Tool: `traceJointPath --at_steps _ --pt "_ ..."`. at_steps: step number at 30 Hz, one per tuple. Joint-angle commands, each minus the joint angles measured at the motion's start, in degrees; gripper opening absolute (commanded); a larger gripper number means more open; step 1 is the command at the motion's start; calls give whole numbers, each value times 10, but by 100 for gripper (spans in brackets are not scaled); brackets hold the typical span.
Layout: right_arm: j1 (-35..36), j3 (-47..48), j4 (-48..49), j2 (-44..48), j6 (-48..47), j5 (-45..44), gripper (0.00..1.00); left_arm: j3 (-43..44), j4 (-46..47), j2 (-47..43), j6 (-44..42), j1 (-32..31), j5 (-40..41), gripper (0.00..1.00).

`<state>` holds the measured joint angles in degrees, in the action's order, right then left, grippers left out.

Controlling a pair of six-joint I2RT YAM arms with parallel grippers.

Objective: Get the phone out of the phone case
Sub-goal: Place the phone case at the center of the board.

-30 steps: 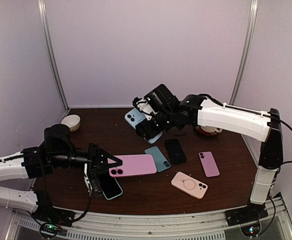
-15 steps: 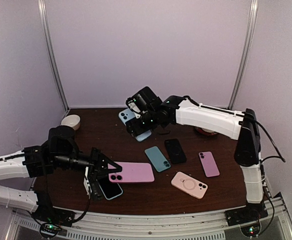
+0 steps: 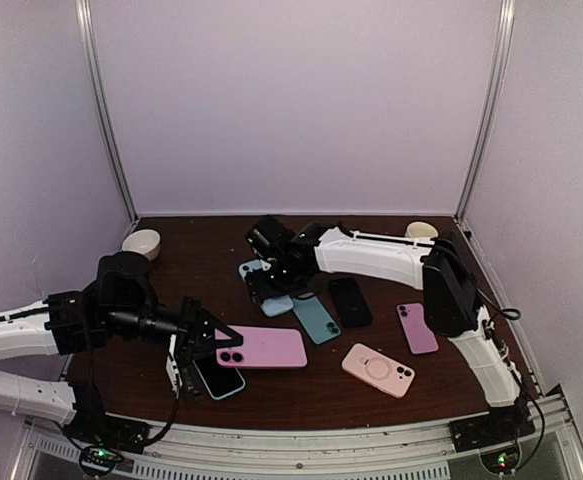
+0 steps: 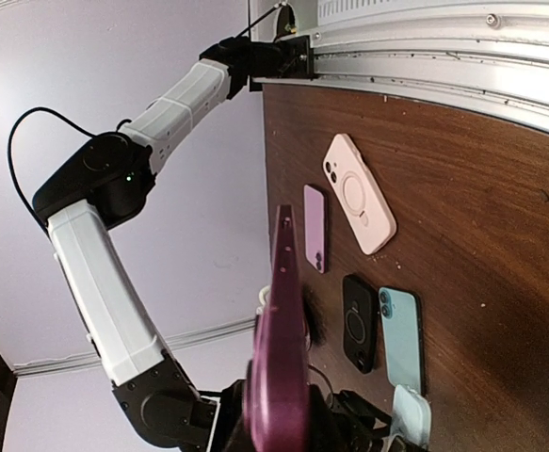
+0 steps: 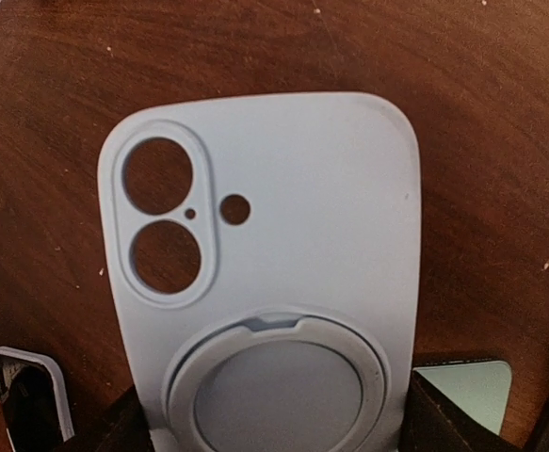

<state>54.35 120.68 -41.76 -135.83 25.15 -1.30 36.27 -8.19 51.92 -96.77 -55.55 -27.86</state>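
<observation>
The right gripper has swung left and down since a second ago. It has brought the blue case from above the far middle to low over the table, and it is clamped across the case's width. Near left, the left gripper stays clamped on a pink phone, with a dark phone on the table just beside it. The blue case is empty: wood shows through its camera holes. At far left stands a white bowl; I cannot tell what it holds.
</observation>
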Motion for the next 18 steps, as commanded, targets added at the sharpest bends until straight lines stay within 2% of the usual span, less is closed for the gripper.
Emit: traceJointPath --at_steps 1,9,18 --pt "7 17 -10 -24 36 11 81 27 36 -5 -3 -2 -11 0" --pt "20 16 2 -45 49 50 84 26 36 -5 -3 -2 -8 0" --pt "21 11 -2 -25 32 58 94 26 36 -8 -5 -1 -1 0"
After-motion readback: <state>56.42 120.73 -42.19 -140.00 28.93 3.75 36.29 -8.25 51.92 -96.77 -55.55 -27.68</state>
